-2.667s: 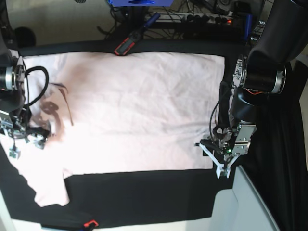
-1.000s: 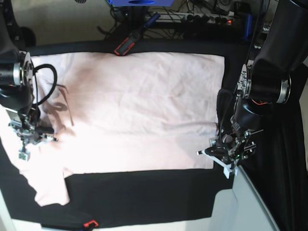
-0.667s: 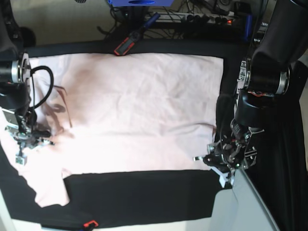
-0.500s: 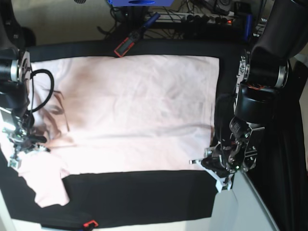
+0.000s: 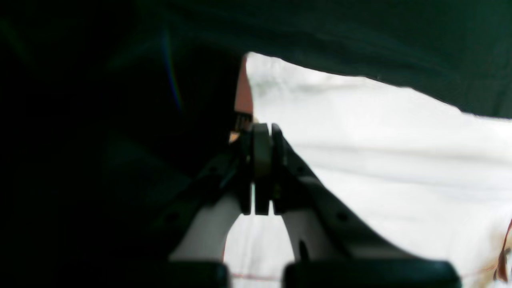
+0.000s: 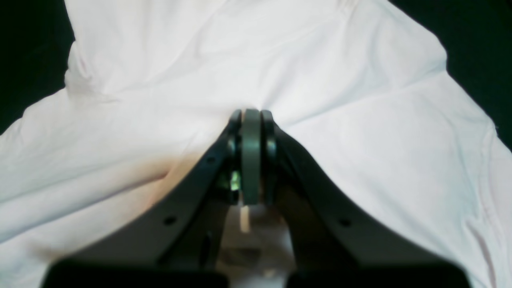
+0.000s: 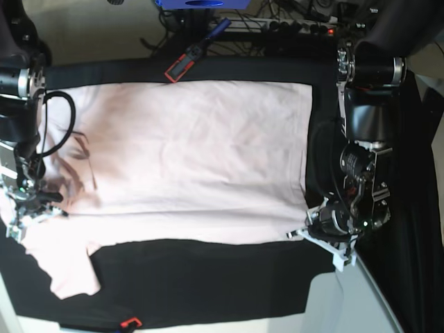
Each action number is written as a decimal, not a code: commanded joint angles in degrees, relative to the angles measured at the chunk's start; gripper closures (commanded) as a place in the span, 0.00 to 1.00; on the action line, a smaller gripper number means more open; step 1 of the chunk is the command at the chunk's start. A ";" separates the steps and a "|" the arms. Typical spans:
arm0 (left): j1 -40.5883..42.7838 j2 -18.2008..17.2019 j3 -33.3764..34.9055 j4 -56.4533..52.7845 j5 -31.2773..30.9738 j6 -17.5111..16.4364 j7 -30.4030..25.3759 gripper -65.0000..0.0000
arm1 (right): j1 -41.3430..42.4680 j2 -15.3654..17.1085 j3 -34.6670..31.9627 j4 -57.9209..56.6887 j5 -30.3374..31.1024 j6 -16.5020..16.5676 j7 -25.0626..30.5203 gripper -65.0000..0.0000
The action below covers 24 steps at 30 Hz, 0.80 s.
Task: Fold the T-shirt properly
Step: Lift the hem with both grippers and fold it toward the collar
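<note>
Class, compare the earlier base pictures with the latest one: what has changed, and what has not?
Both tools closed on the T-shirt: left tool at its lower corner, right tool near the sleeve. The near edge is now lifting and the shirt has shifted sideways. The red-handled tool behind stayed put.

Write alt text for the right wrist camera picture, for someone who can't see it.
Close view from above of the right gripper, jaws shut, pinching a raised fold of the pale pink T-shirt. Wrinkles spread from the pinch, and black table cloth shows at the upper corners.
</note>
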 commanded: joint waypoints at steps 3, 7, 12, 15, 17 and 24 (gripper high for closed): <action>1.75 -1.15 -0.20 6.64 -0.08 -0.09 0.78 1.00 | 0.77 2.13 0.39 2.96 0.10 -0.29 1.22 1.00; 5.53 -1.32 -0.20 12.18 -0.08 -0.09 2.01 1.00 | -2.31 3.10 0.48 8.24 0.19 -0.29 1.22 1.00; 9.75 -1.32 -2.13 16.93 -0.08 -0.09 2.37 1.00 | -6.09 3.27 1.01 15.97 0.19 -0.29 -3.27 1.00; 12.03 -1.15 -2.66 20.89 -0.08 0.00 3.69 1.00 | -7.40 2.83 6.46 20.37 0.19 -0.29 -9.42 1.00; 13.53 -1.06 -2.66 23.44 -0.08 0.00 4.83 1.00 | -8.46 2.74 9.01 23.36 0.19 -0.29 -13.20 1.00; 20.21 -1.15 -2.66 31.17 -0.08 0.00 5.00 1.00 | -13.12 2.57 13.84 34.17 0.19 -0.29 -25.86 1.00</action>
